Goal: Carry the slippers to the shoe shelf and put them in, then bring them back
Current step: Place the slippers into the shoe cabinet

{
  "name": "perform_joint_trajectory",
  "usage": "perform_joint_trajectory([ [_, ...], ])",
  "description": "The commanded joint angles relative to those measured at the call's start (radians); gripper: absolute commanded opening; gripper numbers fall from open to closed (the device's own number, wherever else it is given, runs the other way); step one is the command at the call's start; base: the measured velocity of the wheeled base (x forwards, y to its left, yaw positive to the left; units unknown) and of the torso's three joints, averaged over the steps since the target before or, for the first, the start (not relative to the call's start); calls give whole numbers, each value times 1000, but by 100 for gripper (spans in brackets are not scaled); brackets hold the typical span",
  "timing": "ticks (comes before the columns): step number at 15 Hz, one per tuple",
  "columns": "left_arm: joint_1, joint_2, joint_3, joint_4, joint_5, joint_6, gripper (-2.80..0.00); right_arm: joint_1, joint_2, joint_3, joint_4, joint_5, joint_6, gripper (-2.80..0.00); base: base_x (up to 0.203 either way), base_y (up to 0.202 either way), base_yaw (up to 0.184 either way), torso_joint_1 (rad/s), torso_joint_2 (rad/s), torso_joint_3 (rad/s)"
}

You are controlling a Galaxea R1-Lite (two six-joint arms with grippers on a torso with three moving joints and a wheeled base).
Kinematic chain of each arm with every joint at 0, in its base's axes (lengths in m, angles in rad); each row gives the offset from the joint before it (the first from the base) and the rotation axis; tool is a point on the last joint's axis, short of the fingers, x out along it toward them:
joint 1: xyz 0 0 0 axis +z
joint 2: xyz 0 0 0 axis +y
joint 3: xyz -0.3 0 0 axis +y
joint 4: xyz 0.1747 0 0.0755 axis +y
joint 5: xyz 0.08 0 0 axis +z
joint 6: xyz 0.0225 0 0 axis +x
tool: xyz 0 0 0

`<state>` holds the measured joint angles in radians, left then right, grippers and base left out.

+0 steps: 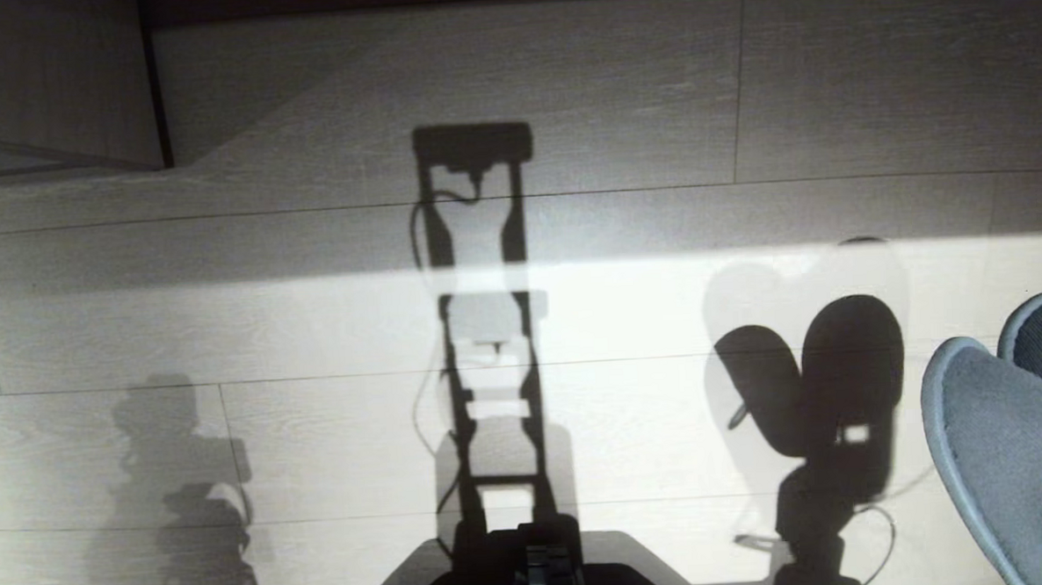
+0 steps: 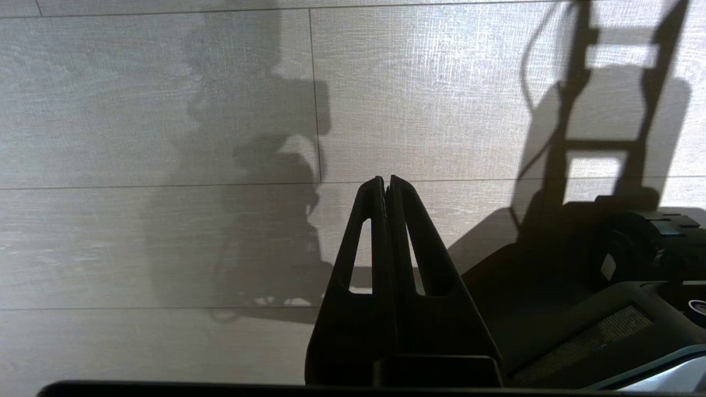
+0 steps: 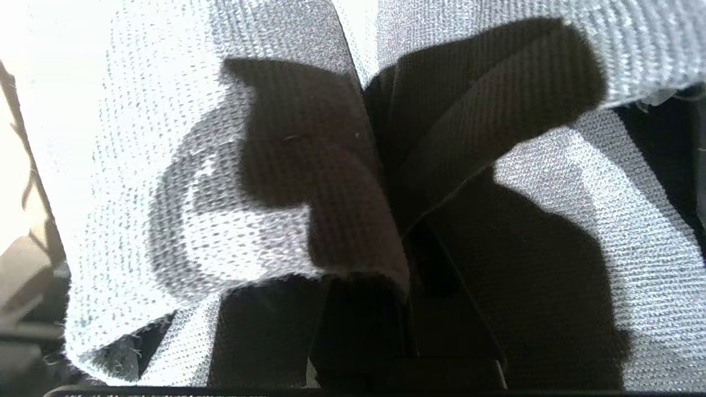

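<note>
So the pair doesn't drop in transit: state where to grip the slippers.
Pinch both slippers together where their edges meet, from between the pair, as the right gripper does now: they look flat and soft, so one shut pinch likely holds both.

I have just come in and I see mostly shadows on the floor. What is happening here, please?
The robot is carrying the slippers in its right end effector, which is shut on their fabric edges and holds both together at the right edge of the head view. The left end effector is shut and empty, parked low over the floor. No shoe shelf can be made out in these views.
</note>
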<state>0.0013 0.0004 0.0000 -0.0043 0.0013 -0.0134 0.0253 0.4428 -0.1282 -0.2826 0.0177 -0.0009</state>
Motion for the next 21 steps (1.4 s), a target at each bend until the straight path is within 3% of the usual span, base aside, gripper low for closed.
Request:
perform_joint_trajectory([
  [1, 0, 0, 0, 0, 0, 0, -280, -1, -106, 32, 26, 2, -8, -280, 0, 0, 0, 0, 0, 0],
  [8, 0, 1, 0, 0, 0, 0, -280, -1, -250, 121, 68, -4, -45, -280, 0, 0, 0, 0, 0, 0],
  [16, 0, 1, 0, 0, 0, 0, -280, -2, -417, 127, 269, -5, -65, -280, 0, 0, 0, 0, 0, 0],
  [21, 0, 0, 0, 0, 0, 0, -280, -4, -443, 128, 287, -7, -56, -280, 0, 0, 0, 0, 0, 0],
])
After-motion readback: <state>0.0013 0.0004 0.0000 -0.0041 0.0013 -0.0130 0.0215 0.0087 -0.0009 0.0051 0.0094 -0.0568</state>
